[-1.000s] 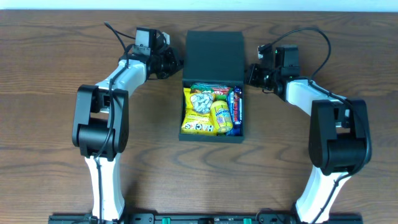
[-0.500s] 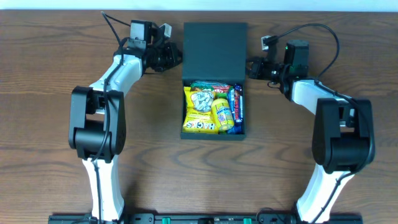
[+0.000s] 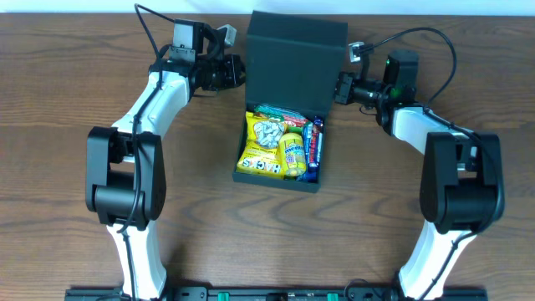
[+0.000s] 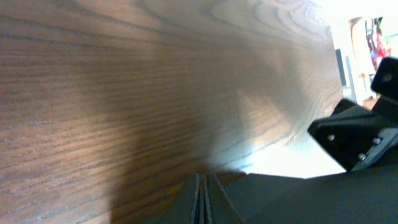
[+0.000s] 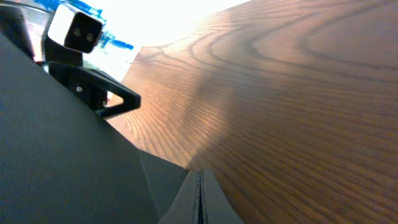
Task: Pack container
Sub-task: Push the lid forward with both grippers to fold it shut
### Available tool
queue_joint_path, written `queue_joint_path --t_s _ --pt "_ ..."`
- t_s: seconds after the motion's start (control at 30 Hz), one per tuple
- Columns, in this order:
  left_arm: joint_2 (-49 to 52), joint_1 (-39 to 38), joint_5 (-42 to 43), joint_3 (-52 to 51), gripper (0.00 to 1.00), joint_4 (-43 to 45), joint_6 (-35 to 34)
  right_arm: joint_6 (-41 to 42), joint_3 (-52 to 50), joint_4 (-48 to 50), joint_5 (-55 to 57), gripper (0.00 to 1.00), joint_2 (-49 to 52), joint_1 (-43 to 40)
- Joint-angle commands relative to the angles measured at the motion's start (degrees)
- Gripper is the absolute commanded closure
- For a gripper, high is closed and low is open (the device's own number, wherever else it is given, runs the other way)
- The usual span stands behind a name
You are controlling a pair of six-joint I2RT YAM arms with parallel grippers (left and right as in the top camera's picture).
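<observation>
The wooden table point(image 3: 67, 125) carries the dark teal container point(image 3: 276, 179) at the middle of its far edge. The container's flap lid point(image 3: 297, 58) is lifted and its tray is open to the overhead camera. My left gripper point(image 3: 236, 71) is at the lid's left edge and my right gripper point(image 3: 340, 88) at its right edge.

Only the overhead view shows the contents: yellow snack packets point(image 3: 263, 150) fill the left side and a blue bar point(image 3: 315, 144) lies along the right wall.

The wrist views show my fingers up close: the left fingers point(image 4: 194, 200) and right fingers point(image 5: 194, 202) are each closed to a thin seam beside the dark lid. I cannot tell whether its edge is pinched between them.

Half a second ago the lid was only partly raised. Now it stands up, and the tray has skewed, with its near left corner shifted left.
</observation>
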Motion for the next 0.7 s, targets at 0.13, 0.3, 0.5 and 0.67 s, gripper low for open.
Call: queue_joint_path --t_s 0.13,0.3,0.5,0.67 --pt "-6.2 -0.9 -2.5 1.5 0.94 -6.2 8.5 -2.2 0.6 -2.5 -3.1 0.98 -8.0 0.9" --pt "-10.7 -0.9 -6.6 1.5 0.94 -11.0 13.0 -8.4 0.6 -11.9 -3.0 0.98 -12.0 1.1" --pt "-16.1 -0.9 -10.7 1.5 0.94 -16.8 17.1 -15.2 0.6 -24.3 0.5 0.99 -17.0 1.1" --pt "-20.0 -0.9 -13.6 1.5 0.94 -21.0 20.1 -20.8 0.6 -34.1 5.7 0.99 -22.6 1.4"
